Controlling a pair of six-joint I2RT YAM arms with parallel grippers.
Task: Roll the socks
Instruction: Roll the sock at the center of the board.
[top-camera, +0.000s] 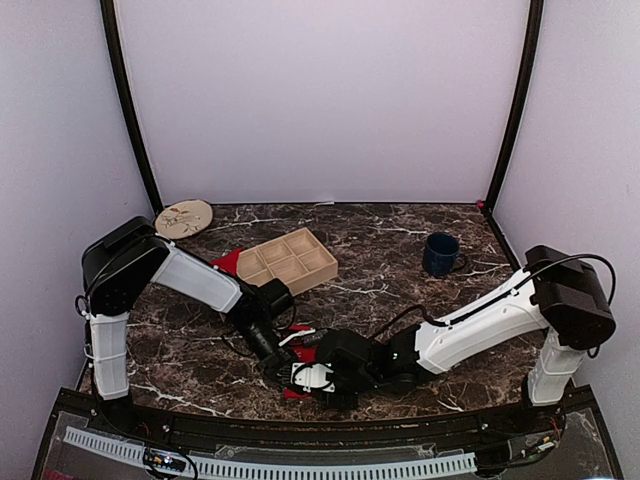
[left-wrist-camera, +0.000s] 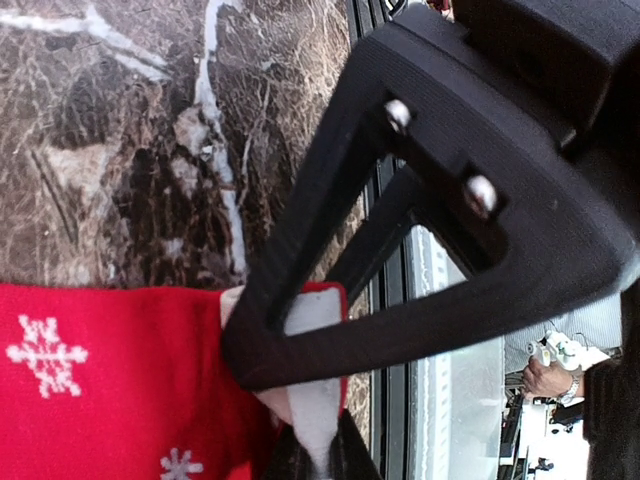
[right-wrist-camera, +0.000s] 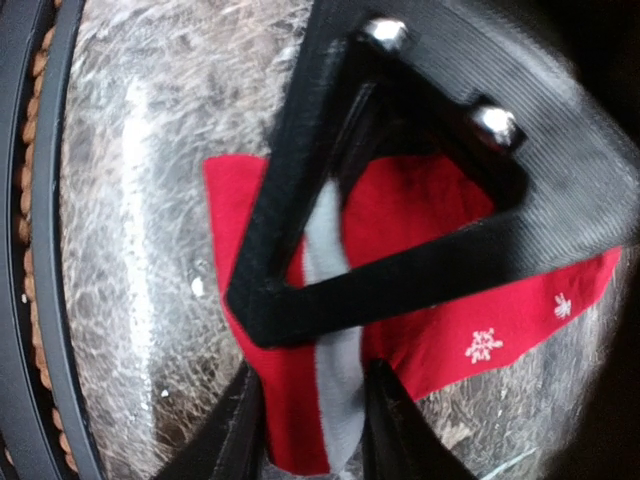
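A red sock with white snowflakes (left-wrist-camera: 90, 380) lies on the marble table near the front edge; only small red bits of it (top-camera: 296, 392) show between the two grippers in the top view. My left gripper (left-wrist-camera: 322, 455) is shut on its white end (left-wrist-camera: 318, 400). My right gripper (right-wrist-camera: 315, 440) is closing on the same sock (right-wrist-camera: 480, 300) with a grey-white band (right-wrist-camera: 335, 380) filling the gap between its fingers. In the top view the left gripper (top-camera: 278, 352) and right gripper (top-camera: 308, 378) nearly touch. A second red sock (top-camera: 228, 262) lies left of the tray.
A wooden compartment tray (top-camera: 287, 260) stands behind the left arm. A dark blue mug (top-camera: 440, 254) stands at the back right. A round patterned plate (top-camera: 184, 218) lies at the back left. The black front rail (top-camera: 300, 428) runs just below the grippers.
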